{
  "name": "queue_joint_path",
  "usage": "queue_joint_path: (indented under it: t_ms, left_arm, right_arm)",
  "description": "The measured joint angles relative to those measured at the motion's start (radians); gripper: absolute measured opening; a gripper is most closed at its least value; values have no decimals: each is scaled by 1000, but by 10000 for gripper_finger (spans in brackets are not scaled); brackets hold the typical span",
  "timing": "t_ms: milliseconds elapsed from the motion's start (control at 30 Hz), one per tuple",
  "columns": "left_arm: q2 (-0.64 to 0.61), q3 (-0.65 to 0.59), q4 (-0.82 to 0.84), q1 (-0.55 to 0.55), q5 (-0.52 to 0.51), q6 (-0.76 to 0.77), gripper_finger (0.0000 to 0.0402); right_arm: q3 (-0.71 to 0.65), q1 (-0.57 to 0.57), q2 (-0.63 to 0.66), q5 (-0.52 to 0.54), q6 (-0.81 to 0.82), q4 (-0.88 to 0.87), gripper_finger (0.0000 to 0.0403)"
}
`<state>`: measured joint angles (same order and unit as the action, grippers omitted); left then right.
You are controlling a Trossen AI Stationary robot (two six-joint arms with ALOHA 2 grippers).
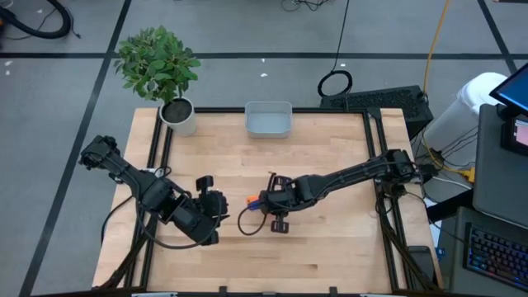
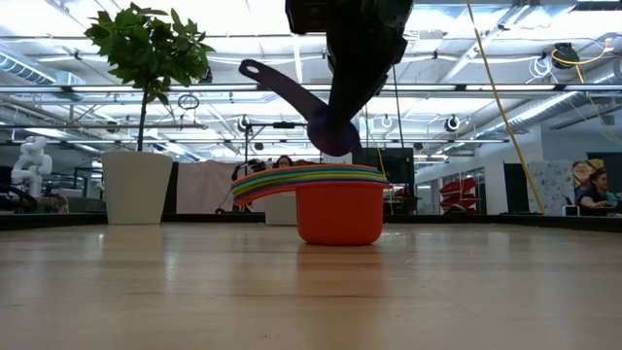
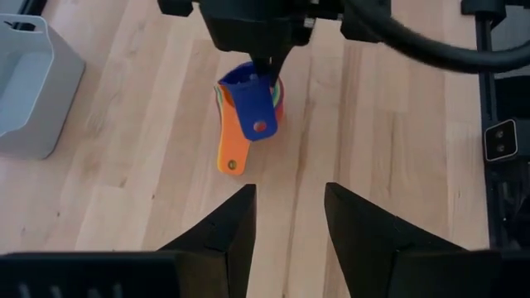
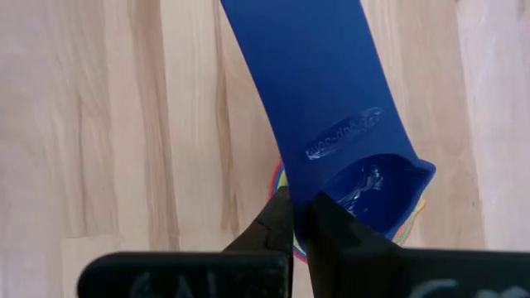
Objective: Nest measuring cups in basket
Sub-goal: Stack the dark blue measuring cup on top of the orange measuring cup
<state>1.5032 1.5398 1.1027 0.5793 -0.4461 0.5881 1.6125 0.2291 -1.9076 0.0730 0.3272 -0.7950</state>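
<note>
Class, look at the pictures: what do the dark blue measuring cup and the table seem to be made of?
Dark blue measuring cup: looks like smooth, slightly glossy moulded plastic; uniform colour, raised lettering on the handle. Table: appears to be pale wood with a satin finish; plank seams and grain lines show, and it faintly reflects in the low view.

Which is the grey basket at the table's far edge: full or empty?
Empty: the basket shows only its bare floor; the nested cups sit on the table.

table (image 1: 330,247): wood | on it: cup stack (image 2: 338,209); basket (image 1: 268,120); plant pot (image 1: 181,115)
</note>
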Motion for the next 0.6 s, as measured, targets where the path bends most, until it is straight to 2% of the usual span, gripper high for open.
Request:
queue_joint_path:
  t_ms: [300,600]
  left_arm:
    - [0,0,0,0,0,0,148]
    - [0,0,0,0,0,0,143]
  right_arm:
    - [-86,-8,2,-44,22,39,10]
    - [-91,-8,0,-50,-17,109,24]
